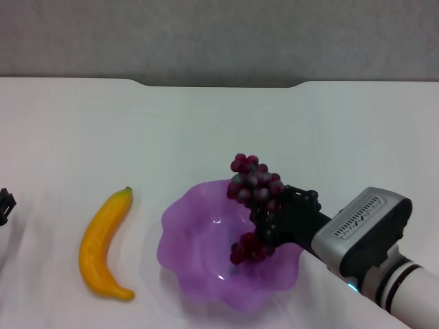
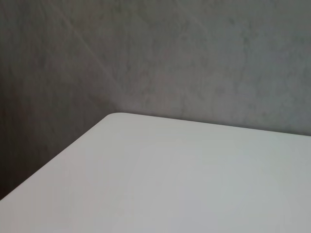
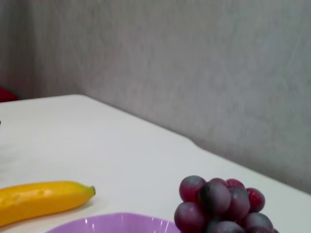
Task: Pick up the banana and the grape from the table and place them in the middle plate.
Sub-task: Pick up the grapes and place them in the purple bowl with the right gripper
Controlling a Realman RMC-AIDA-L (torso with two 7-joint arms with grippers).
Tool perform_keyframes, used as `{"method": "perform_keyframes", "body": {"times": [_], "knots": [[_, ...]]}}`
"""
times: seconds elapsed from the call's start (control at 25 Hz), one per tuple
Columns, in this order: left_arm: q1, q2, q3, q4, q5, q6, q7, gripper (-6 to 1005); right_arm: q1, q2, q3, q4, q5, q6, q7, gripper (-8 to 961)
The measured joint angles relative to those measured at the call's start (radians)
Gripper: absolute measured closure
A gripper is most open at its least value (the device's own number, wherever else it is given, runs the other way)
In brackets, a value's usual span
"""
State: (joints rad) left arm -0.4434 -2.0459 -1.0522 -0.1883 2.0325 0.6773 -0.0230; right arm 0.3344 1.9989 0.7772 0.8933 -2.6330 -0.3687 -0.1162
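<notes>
Over the middle plate (image 1: pixel 199 253), right gripper (image 1: pixel 264 218) grips the grape (image 1: pixel 255 181).

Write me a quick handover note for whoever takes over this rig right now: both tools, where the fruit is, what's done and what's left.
Right tool: shut on the grape, holding the bunch over the right side of the middle plate; not released yet.
Left tool: parked at the table's left edge, barely in view.
The banana: lies on the table just left of the plate, untouched.
Done: grape picked up and brought to the plate.
Left: release the grape into the plate, then pick up the banana and place it there too.
</notes>
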Motion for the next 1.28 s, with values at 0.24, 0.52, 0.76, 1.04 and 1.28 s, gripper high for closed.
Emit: {"method": "perform_keyframes", "body": {"times": [0.24, 0.52, 0.76, 1.04, 1.28], "knots": [[-0.009, -0.002, 0.002, -0.001, 0.001, -0.001, 0.0, 109, 0.049, 0.0, -0.023, -0.011, -0.007, 0.118, 0.022, 576], [-0.012, -0.001, 0.001, 0.0, 0.001, 0.0, 0.0, 109, 0.081, 0.0, -0.045, -0.029, -0.008, 0.175, 0.02, 581], [-0.011, 0.0, 0.0, 0.003, 0.0, 0.002, 0.0, 108, 0.048, -0.002, -0.055, -0.055, -0.023, 0.026, 0.005, 562], [-0.007, -0.001, 0.0, 0.003, 0.002, 0.002, 0.0, 108, 0.014, 0.0, -0.072, -0.086, -0.064, -0.143, -0.001, 483], [-0.01, 0.0, 0.002, 0.002, 0.002, 0.002, 0.0, 108, 0.019, 0.0, -0.076, -0.102, -0.065, -0.153, -0.001, 244]]}}
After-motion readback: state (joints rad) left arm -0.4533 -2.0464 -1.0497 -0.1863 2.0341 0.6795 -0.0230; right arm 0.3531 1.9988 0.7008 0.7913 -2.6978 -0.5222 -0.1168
